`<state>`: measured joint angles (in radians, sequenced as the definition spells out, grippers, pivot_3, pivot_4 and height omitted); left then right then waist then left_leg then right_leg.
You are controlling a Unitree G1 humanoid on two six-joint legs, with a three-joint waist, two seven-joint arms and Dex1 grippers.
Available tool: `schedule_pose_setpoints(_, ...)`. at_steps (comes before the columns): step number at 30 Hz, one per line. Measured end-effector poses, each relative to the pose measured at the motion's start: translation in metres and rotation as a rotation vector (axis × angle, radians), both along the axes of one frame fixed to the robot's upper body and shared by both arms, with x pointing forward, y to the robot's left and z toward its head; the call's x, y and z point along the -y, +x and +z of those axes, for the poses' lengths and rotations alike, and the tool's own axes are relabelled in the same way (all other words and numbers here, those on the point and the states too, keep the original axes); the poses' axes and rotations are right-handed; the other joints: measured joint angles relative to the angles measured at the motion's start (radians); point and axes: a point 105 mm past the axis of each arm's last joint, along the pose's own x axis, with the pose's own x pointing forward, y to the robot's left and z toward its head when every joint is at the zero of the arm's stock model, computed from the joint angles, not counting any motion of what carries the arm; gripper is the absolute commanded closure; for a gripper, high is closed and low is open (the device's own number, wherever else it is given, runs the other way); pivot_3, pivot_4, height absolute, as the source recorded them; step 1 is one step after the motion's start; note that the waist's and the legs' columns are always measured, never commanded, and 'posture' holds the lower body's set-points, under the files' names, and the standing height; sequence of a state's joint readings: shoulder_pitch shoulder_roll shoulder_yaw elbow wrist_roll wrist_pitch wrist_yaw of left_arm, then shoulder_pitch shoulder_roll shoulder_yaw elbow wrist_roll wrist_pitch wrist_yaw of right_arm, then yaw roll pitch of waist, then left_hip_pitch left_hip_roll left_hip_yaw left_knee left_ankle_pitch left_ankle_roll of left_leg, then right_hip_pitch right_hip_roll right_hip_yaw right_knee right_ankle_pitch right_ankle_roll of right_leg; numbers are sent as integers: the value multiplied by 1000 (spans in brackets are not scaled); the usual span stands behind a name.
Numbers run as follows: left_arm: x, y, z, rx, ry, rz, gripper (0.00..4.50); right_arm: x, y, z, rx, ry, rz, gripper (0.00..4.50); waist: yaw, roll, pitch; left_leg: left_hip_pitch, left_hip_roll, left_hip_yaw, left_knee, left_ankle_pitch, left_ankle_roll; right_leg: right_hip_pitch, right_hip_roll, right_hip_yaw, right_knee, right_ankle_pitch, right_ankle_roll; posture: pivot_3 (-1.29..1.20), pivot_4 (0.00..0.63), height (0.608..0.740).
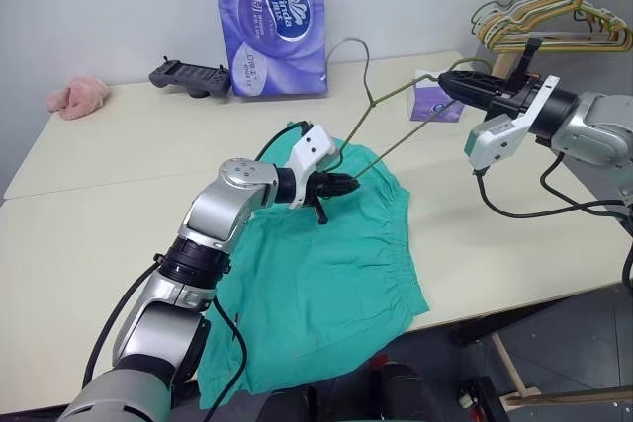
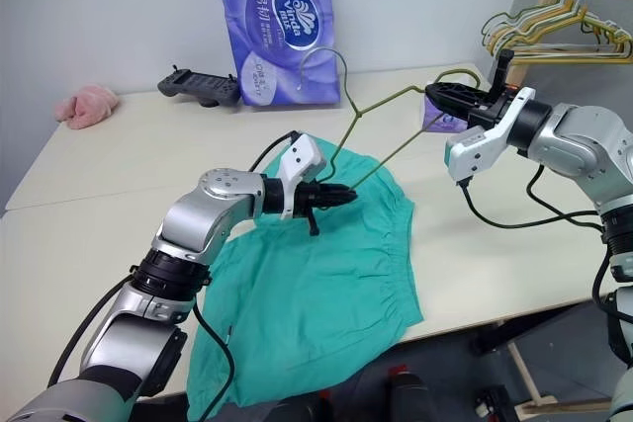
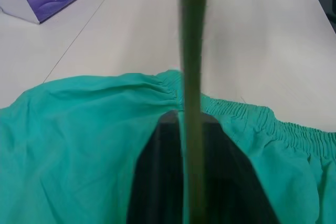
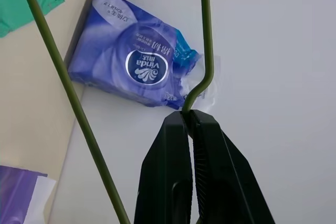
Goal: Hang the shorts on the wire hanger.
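Left tool (image 1: 348,183), reaching forward low above the shorts (image 1: 316,284) spread on the desk (image 1: 119,175), pinches the wire hanger (image 1: 381,96); right tool (image 1: 447,84), level and higher, is clamped on the hanger's corner, keeping it aloft.

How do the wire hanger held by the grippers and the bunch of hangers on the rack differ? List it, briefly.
The wire hanger is one bare olive-grey wire; the bunch of hangers holds several, yellow and green. The wire hanger is held up over the shorts, tilted, pinched between the left gripper and right gripper; the bunch hangs by its hooks on a wooden rack, untouched. Both are thin, triangular and hooked.
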<state>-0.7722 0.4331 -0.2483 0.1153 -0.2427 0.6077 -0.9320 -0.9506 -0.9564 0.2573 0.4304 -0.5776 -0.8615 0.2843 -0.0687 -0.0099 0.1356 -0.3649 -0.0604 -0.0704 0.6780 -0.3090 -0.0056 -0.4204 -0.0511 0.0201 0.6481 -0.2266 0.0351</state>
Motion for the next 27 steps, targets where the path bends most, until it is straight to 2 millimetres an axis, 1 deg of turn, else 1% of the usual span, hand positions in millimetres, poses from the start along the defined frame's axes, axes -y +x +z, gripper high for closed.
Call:
schedule_pose_setpoints(6,-2,3,-1,4,4,20,4480,-2,3,-2,-12,6,-5,4500,0,0,0,0,0,0,0,0,0,0,0,0,0,0,0,-115,95,740)
schedule_pose_setpoints(8,-1,4,0,9,-5,28,4500,-1,4,-3,-22,9,-14,3941,0,0,0,0,0,0,0,0,0,0,0,0,0,0,0,-114,96,740)
schedule_pose_setpoints(9,-1,4,1,11,-14,27,4500,-1,4,-3,-33,12,-16,3744,0,0,0,0,0,0,0,0,0,0,0,0,0,0,0,-114,96,740)
schedule_pose_setpoints(12,0,4,5,19,-24,26,4500,1,4,-5,-76,26,-24,2696,-1,0,0,0,0,0,0,0,0,0,0,0,0,0,0,-114,97,740)
schedule_pose_setpoints(18,-1,9,16,56,-42,37,4500,6,4,-18,-145,15,-45,553,-1,0,0,0,0,0,0,0,0,0,0,0,0,0,0,-116,99,740)
schedule_pose_setpoints(19,-2,11,16,59,-41,49,4500,8,3,-18,-151,20,-48,230,-1,0,0,0,0,0,0,0,0,0,0,0,0,0,0,-118,101,740)
schedule_pose_setpoints(20,-5,13,15,58,-35,65,4500,10,2,-19,-155,25,-51,21,-1,0,0,0,0,-1,0,0,0,0,0,0,0,0,0,-118,101,740)
schedule_pose_setpoints(24,-20,25,7,90,25,141,4500,17,-3,-16,-161,48,-68,21,-3,0,0,0,0,-1,0,0,0,0,0,-1,0,0,0,-127,107,740)
schedule_pose_setpoints(26,-35,35,3,140,92,203,4500,18,-6,-15,-161,68,-75,21,-5,0,0,0,0,0,0,0,0,0,0,0,1,0,0,-131,108,740)
schedule_pose_setpoints(27,-45,42,0,204,167,237,4500,19,-6,-15,-179,92,-92,21,-6,0,0,0,0,-1,0,0,0,0,0,0,0,0,0,-131,109,740)
